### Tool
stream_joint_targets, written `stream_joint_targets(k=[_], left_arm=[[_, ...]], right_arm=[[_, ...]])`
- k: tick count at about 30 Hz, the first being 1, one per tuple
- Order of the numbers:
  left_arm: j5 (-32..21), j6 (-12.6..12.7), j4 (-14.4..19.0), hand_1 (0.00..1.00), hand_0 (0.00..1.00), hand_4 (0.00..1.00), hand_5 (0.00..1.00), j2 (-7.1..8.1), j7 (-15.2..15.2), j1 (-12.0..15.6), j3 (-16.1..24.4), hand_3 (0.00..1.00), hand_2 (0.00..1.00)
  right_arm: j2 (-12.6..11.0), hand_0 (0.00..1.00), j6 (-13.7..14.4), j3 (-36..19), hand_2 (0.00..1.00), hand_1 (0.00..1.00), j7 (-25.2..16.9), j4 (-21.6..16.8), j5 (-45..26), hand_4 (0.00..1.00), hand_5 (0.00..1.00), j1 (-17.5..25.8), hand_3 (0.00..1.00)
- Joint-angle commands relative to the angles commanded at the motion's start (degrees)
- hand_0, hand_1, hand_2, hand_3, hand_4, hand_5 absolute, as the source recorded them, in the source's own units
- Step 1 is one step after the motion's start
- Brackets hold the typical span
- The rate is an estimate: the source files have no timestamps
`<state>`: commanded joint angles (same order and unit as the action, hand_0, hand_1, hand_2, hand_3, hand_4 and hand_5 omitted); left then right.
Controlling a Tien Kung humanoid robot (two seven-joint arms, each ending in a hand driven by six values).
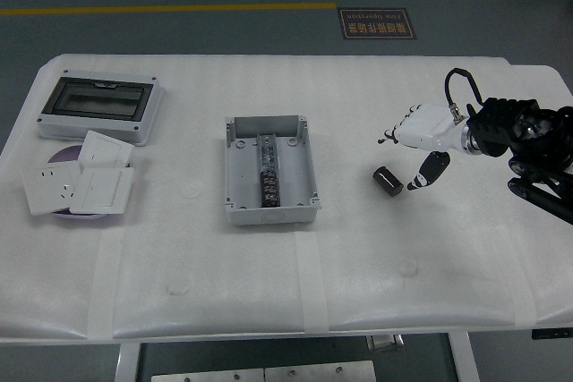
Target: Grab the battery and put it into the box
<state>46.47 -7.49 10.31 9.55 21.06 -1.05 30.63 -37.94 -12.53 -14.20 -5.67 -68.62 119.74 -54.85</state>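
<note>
The battery [388, 181], a short black cylinder, lies on the white table right of the middle. The box [269, 170], an open grey junction box with a black terminal strip inside, sits at the table's centre. My right hand [414, 139], white with black fingertips, hovers just right of the battery with its fingers spread and holds nothing. Its thumb [431, 170] points down beside the battery, a small gap apart. The left arm is out of view.
A grey enclosure with a dark window [99, 105] stands at the back left. Several white switch and socket plates [79, 182] lie on a purple disc at the left edge. The table's right edge is near my right arm [530, 145].
</note>
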Motion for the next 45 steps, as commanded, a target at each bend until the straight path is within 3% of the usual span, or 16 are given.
stream_joint_targets(k=[8, 9, 17, 31, 32, 33, 39, 44, 45], left_arm=[[-2.50, 0.19, 0.00, 0.685, 0.698, 0.638, 0.334, 0.08, -0.54, -0.27, -2.37, 0.619, 0.586], [-2.75, 0.20, 0.00, 0.685, 0.698, 0.641, 0.341, 0.11, -0.60, -0.31, -2.62, 0.619, 0.586], [-2.30, 0.05, 0.00, 0.685, 0.698, 0.641, 0.348, 0.47, -0.54, -0.55, -2.58, 0.619, 0.587], [-1.46, -0.05, 0.00, 0.685, 0.697, 0.640, 0.361, 1.02, -0.49, -0.49, -2.21, 0.620, 0.588], [-1.52, -0.03, 0.00, 0.685, 0.697, 0.640, 0.361, 1.02, -0.53, -0.51, -2.26, 0.620, 0.588], [-1.74, 0.01, 0.00, 0.685, 0.697, 0.636, 0.373, 1.00, -0.61, -0.53, -2.45, 0.620, 0.589], [-2.25, 0.13, 0.00, 0.685, 0.697, 0.632, 0.381, 0.81, -0.78, -0.74, -2.77, 0.621, 0.590], [-3.20, 0.27, 0.00, 0.685, 0.697, 0.632, 0.381, 0.82, -1.08, -1.09, -3.53, 0.621, 0.590], [-3.20, 0.29, 0.00, 0.685, 0.696, 0.630, 0.384, 0.84, -1.10, -1.12, -3.50, 0.621, 0.590]], right_arm=[[1.30, 0.879, 1.01, 0.22, 0.775, 0.716, 0.65, 0.38, -0.13, 0.838, 0.422, 1.32, 0.894], [1.42, 0.879, 0.98, 0.15, 0.775, 0.714, 0.62, 0.45, -0.03, 0.790, 0.422, 1.50, 0.895], [2.44, 0.875, 1.40, -0.53, 0.775, 0.713, 1.08, 1.31, 1.95, 0.796, 0.430, 3.02, 0.894], [3.75, 0.872, -0.05, -2.55, 0.774, 0.712, 0.19, 3.89, 5.33, 0.730, 0.399, 5.08, 0.886], [3.77, 0.872, 0.13, -2.47, 0.774, 0.712, 0.35, 3.92, 5.15, 0.730, 0.399, 5.11, 0.886], [3.77, 0.865, 0.45, -2.32, 0.768, 0.706, 0.60, 3.92, 4.84, 0.660, 0.363, 5.11, 0.875], [3.50, 0.861, 4.38, -1.02, 0.761, 0.702, 2.25, 3.61, 1.23, 0.642, 0.363, 4.69, 0.849], [3.91, 0.861, 5.36, -0.84, 0.761, 0.702, 2.42, 3.75, 0.30, 0.642, 0.363, 4.86, 0.849], [4.00, 0.840, 5.37, -0.85, 0.726, 0.681, 2.40, 3.84, 0.25, 0.613, 0.353, 4.94, 0.765]])
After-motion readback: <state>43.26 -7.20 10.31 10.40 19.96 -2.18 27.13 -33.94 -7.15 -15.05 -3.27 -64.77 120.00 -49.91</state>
